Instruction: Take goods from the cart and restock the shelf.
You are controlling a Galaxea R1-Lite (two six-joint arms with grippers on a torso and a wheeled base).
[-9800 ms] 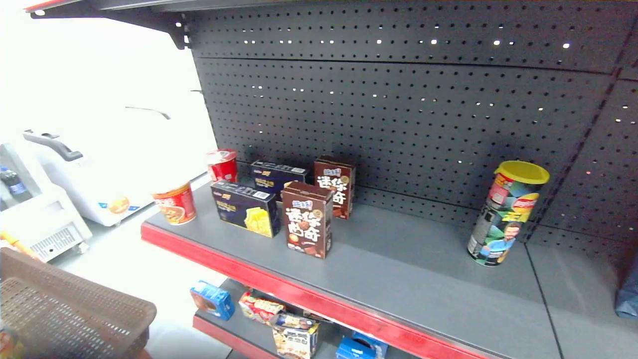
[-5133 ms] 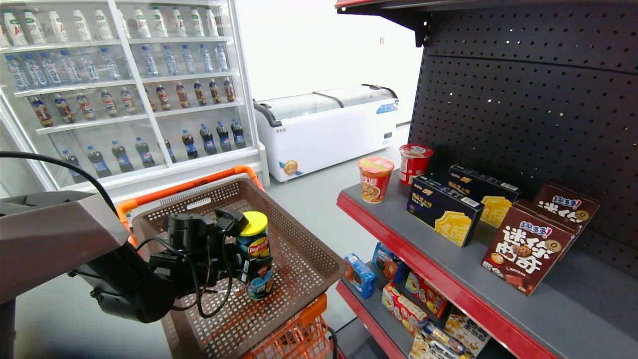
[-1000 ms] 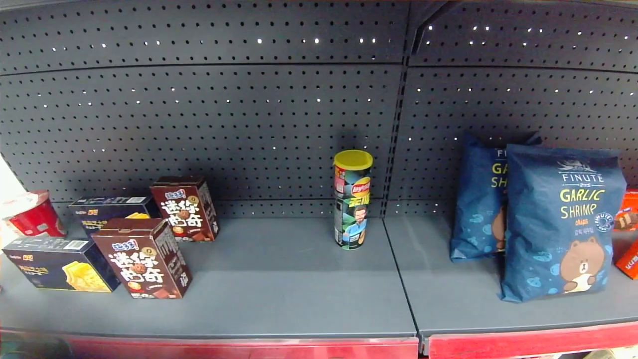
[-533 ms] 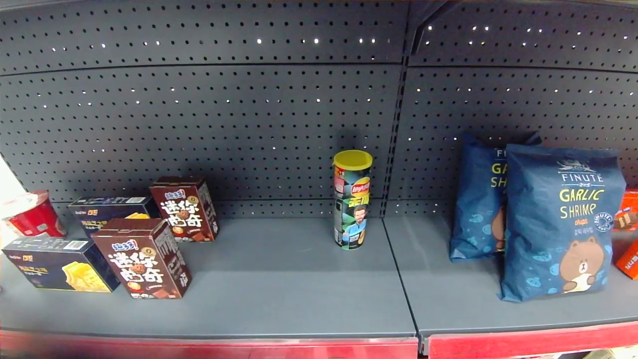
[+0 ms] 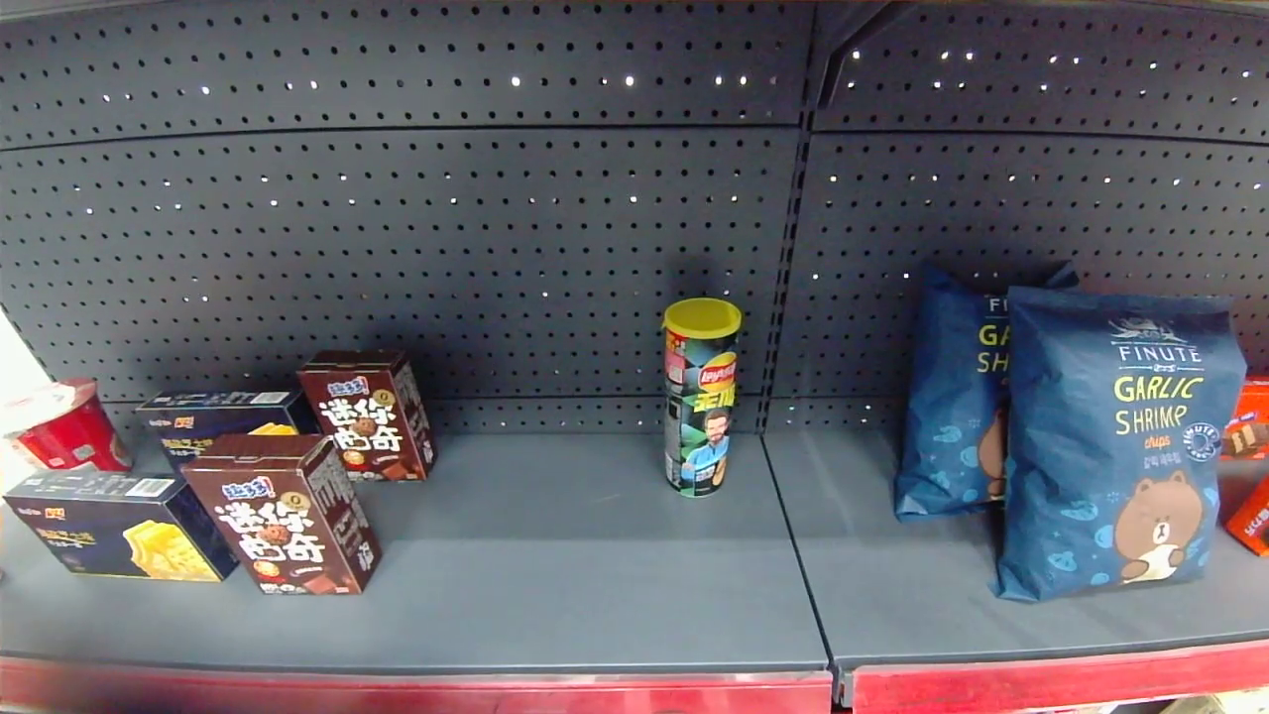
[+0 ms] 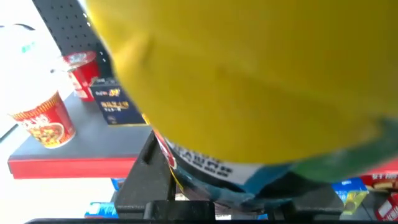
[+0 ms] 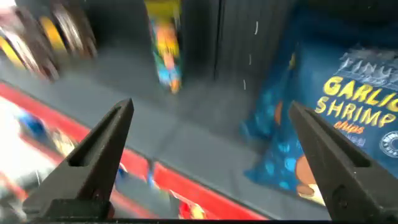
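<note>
A chips can with a yellow lid point(image 5: 701, 397) stands upright at the back of the grey shelf point(image 5: 555, 585), near its middle. In the left wrist view a second chips can point(image 6: 249, 74) of the same kind sits close to the camera, its yellow lid toward the lens. My left gripper point(image 6: 217, 193) is shut on this can's body, in front of the shelf's left end. My right gripper point(image 7: 217, 162) is open with nothing between its fingers. It is moving before the shelf's red front edge point(image 7: 186, 180), facing the standing can point(image 7: 165, 53) and a blue snack bag point(image 7: 336, 124).
Brown cookie boxes point(image 5: 283, 516) and dark blue boxes point(image 5: 119, 526) stand on the shelf's left part. A red cup point(image 5: 59, 426) is at the far left, and an orange noodle cup point(image 6: 43, 118) stands at that end. Two blue snack bags point(image 5: 1115, 436) lean at the right.
Five seconds ago my left gripper was still open at a chips can in the cart basket; the head camera has since turned to face the shelf. Nothing on the shelf has moved in the last second.
</note>
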